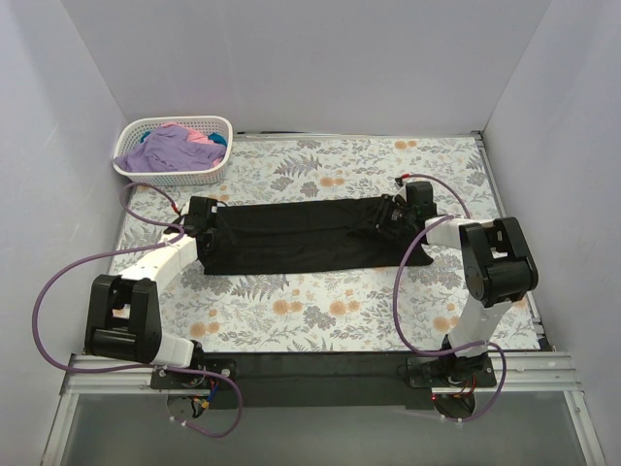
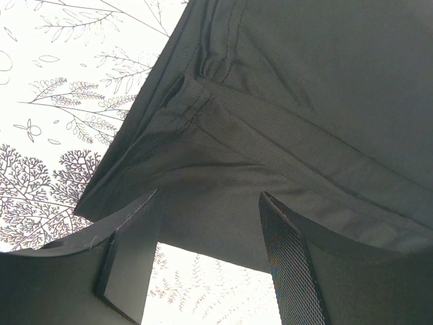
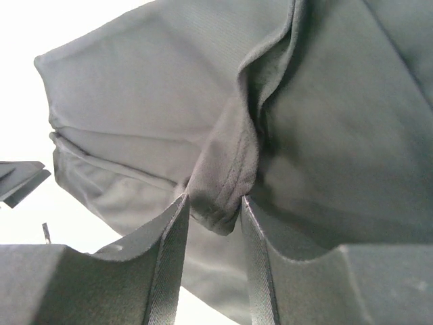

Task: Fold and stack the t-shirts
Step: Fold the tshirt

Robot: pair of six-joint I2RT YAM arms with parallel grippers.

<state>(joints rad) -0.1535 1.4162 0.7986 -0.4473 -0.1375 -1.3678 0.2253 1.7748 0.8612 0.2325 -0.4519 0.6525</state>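
Right wrist view shows the right end effector (image 3: 213,202) part open around a fold of the black t-shirt (image 3: 135,101); left end effector (image 2: 208,196) stands open.

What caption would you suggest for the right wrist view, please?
Right gripper part open around a hemmed fold of the black t-shirt.

Plain white walls (image 1: 310,58) enclose the back and both sides of an evenly lit table (image 1: 320,311) covered in pale cloth printed with grey leaves and orange flowers, with a white lattice basket (image 1: 170,175) at its far left corner and a metal rail (image 1: 553,361) along its near edge.
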